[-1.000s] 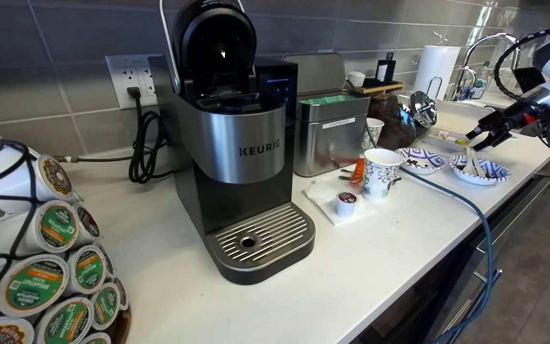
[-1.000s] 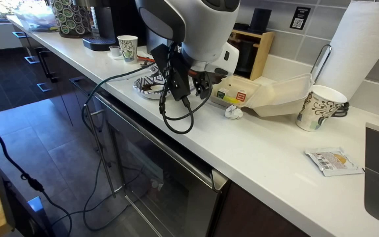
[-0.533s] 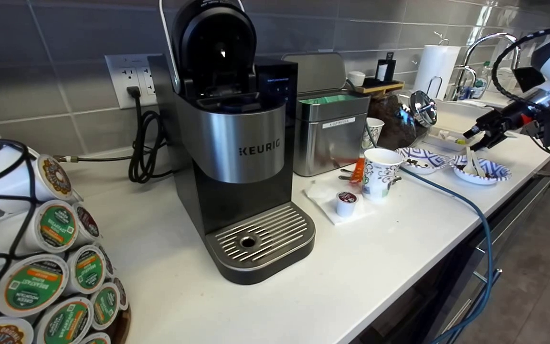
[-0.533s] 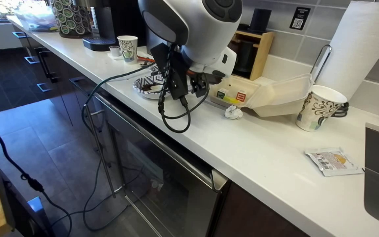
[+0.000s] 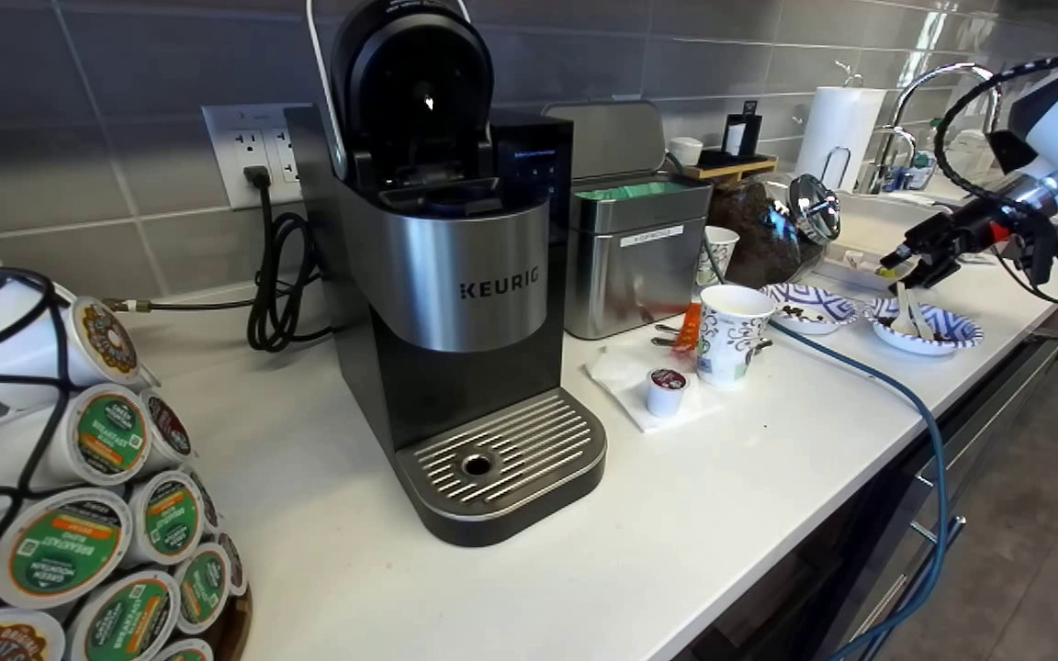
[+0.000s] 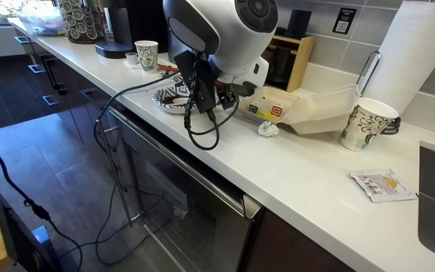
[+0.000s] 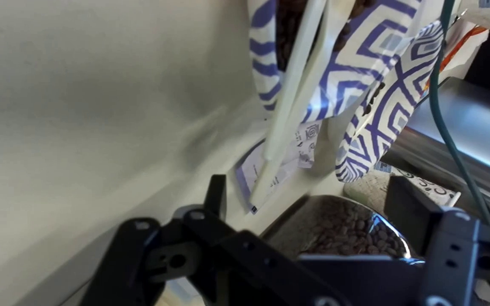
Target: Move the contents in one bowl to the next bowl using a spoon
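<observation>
Just now the spread gripper (image 7: 312,198) has been shifted slightly, white spoon handles (image 7: 289,97) left ungripped in one bowl (image 5: 957,329), so a grasp is likely needed before scooping.

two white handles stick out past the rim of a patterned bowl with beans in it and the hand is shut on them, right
The hand is not shut: the wrist view shows it open, its fingers wide apart. The rest holds: two white handles stick out past the rim of a patterned bowl with beans in it.
</observation>
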`<action>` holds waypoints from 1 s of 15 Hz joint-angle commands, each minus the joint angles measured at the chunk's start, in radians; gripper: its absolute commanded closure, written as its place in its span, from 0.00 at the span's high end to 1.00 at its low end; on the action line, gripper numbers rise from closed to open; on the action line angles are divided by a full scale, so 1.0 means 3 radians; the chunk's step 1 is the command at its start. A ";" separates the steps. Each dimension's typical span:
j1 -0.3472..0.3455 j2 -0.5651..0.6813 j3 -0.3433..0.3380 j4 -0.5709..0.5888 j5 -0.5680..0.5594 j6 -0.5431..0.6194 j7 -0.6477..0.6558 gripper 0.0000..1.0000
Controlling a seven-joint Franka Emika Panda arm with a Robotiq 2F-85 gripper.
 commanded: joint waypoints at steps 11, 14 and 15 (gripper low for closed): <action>-0.0161 0.0252 0.0060 0.0335 0.0014 -0.0388 0.0129 0.71; -0.0173 0.0266 0.0072 0.0366 0.0003 -0.0432 0.0141 0.73; -0.0177 0.0275 0.0075 0.0380 0.0001 -0.0438 0.0147 0.72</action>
